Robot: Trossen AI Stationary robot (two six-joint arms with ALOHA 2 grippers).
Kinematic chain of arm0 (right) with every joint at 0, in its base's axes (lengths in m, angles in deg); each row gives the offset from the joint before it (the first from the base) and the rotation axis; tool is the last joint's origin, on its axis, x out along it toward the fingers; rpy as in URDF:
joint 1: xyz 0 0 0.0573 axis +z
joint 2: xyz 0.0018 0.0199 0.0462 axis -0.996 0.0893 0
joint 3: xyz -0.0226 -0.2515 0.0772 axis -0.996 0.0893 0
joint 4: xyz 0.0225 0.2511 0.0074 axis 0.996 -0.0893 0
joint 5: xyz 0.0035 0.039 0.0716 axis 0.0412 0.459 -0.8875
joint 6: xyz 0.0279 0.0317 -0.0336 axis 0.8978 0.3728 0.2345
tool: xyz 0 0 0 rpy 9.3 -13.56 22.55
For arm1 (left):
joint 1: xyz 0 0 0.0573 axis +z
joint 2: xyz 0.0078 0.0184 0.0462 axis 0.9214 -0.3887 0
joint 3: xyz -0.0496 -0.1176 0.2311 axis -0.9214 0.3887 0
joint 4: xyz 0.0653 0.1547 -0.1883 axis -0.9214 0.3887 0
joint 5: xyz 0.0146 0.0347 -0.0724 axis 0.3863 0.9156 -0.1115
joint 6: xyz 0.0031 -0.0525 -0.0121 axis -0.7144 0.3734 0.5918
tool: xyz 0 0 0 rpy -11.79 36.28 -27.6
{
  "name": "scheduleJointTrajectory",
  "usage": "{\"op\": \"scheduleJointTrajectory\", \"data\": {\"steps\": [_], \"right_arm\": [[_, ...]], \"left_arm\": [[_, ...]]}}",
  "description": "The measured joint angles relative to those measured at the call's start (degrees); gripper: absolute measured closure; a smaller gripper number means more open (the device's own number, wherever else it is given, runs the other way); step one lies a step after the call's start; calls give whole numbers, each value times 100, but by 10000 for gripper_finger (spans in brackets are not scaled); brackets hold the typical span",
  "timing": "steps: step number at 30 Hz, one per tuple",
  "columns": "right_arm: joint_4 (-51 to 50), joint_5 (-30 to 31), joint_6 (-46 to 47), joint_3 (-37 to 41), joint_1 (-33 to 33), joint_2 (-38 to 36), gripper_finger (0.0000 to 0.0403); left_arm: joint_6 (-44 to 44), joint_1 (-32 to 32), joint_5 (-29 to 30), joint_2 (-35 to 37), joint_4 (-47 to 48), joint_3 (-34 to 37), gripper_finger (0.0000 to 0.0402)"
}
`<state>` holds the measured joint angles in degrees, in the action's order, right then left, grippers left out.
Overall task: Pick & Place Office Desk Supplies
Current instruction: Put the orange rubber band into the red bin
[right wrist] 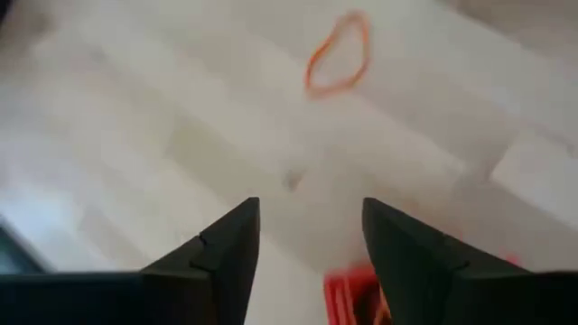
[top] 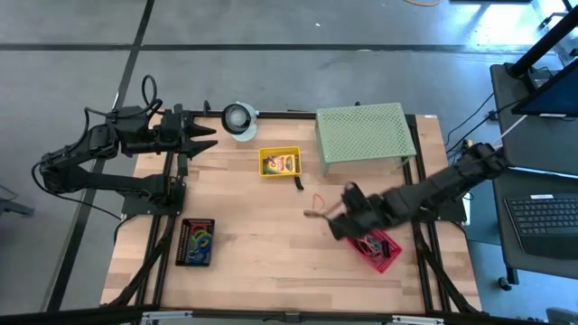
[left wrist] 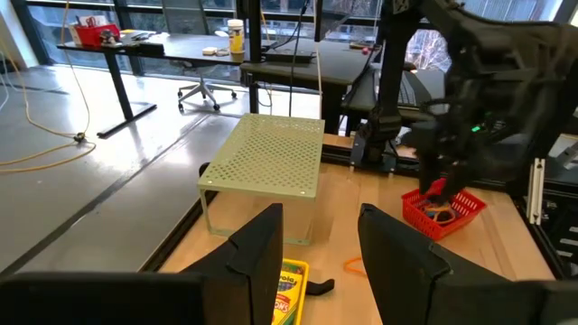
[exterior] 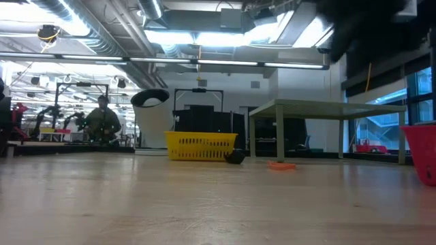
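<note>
My right gripper (top: 325, 217) hangs open over the table, just left of a red basket (top: 380, 250) that holds rubber bands; nothing is between its fingers (right wrist: 307, 253). An orange rubber band (right wrist: 339, 54) lies flat on the wood beyond its fingertips. A yellow-and-green crayon box (top: 281, 163) lies in a yellow basket (exterior: 201, 145). A small black clip (top: 298, 183) rests on the table near that basket. My left gripper (top: 206, 137) waits open at the far left, pointing toward the table's right.
A pale green perforated stand (top: 362, 134) stands at the far right on thin legs. A round white desk lamp sits at the far edge. A black tray (top: 196, 242) with coloured rubber bands lies near the front left. Bare wood lies between the tray and the red basket.
</note>
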<state>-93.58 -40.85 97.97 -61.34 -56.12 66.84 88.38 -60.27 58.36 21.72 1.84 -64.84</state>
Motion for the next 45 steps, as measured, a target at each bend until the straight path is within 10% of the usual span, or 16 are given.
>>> {"op": "scheduleJointTrajectory", "data": {"steps": [14, 45], "right_arm": [[1515, -382, -9, 2, -1696, 1257, 261], [1117, -662, -466, 4, -2343, 2071, 282]], "left_arm": [[0, 0, 0, 0, 0, 0, 261], [0, 2, 0, -1, -2, 0, 261]]}}
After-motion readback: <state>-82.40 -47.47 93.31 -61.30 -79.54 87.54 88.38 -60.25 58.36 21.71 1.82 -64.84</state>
